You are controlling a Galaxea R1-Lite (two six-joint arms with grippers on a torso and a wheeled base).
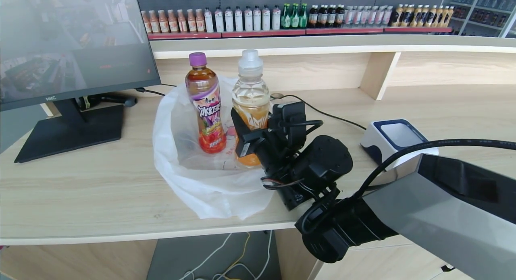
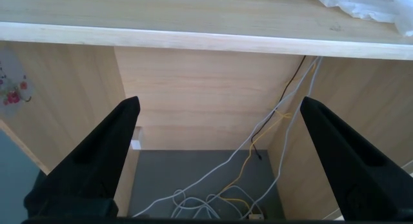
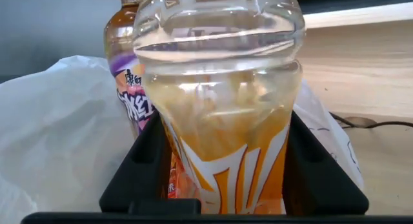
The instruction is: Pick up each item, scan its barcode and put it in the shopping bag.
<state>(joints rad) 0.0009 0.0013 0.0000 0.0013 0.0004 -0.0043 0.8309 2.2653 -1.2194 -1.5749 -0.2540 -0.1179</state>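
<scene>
A clear bottle of orange drink [image 1: 250, 94] with a white cap stands upright inside the white plastic shopping bag [image 1: 201, 183] on the counter. My right gripper [image 1: 252, 129] is shut on its lower half; in the right wrist view the black fingers [image 3: 145, 159] press both sides of the orange drink bottle [image 3: 219, 121]. A red-labelled bottle with a purple cap [image 1: 205, 106] stands in the bag just to its left, also seen behind it [image 3: 129, 88]. My left gripper [image 2: 219, 159] hangs open below the counter edge [image 2: 193, 37], holding nothing.
A white barcode scanner [image 1: 393, 139] sits on the counter right of the bag, its cable [image 1: 322, 115] running behind. A monitor [image 1: 68, 42] on a black stand occupies the left. Loose cables [image 2: 258, 159] hang under the counter. Shelves of bottles line the back.
</scene>
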